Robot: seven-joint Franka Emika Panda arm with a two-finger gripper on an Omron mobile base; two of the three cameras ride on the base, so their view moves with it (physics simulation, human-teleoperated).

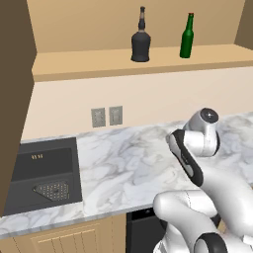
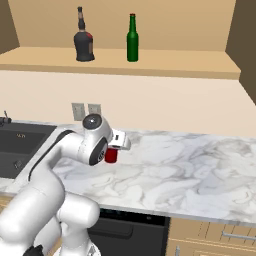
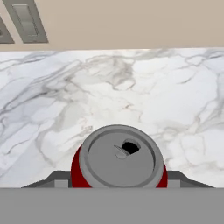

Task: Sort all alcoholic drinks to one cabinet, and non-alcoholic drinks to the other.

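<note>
Red can [image 3: 118, 159] sits between the half-open gripper [image 3: 118, 186] jaws; whether they clamp it I cannot tell, so lift straight, keeping it upright

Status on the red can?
Gripper shut on short red silver-topped can, just above marble counter. Black bottle, green bottle already shelved. Nothing in the way.

The arm [image 2: 55, 165] bends forward over the counter [image 2: 190, 170], wrist level, gripper [image 2: 112, 150] pointing down, jaws closed around the can [image 2: 111, 156].
</note>
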